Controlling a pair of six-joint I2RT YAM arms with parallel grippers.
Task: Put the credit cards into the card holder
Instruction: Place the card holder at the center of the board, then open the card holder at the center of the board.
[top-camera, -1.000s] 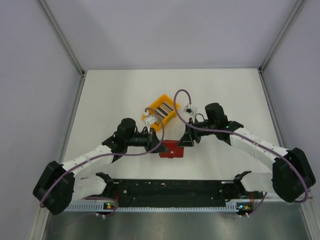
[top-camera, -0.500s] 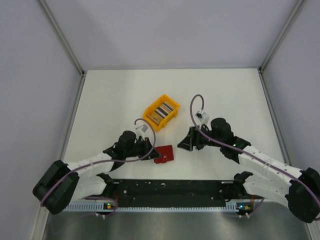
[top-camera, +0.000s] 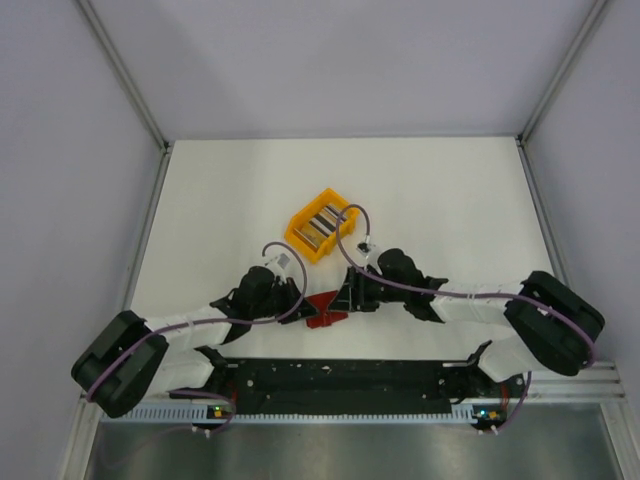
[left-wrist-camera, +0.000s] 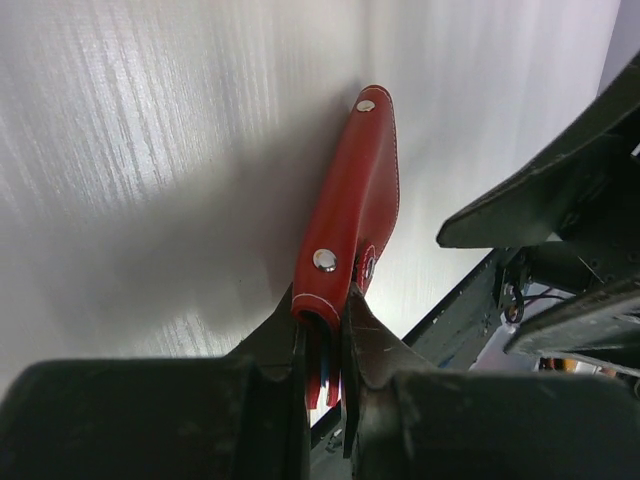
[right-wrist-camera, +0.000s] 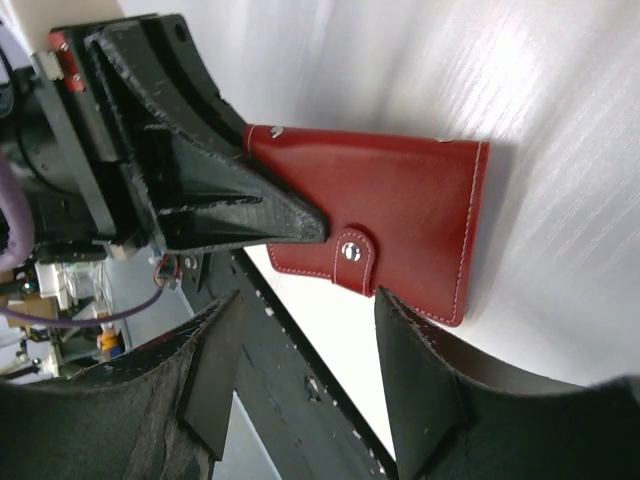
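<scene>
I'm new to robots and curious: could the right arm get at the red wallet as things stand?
Probably yes. The right gripper is open, close beside the wallet, whose snap side faces it mostly uncovered; the left gripper pinches only one end.

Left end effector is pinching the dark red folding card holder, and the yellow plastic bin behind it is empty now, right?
Not empty: the top external view shows the yellow plastic bin holding grey, dark-edged plastic credit cards. The rest is right: the left end effector is pinching the dark red folding card holder.
</scene>
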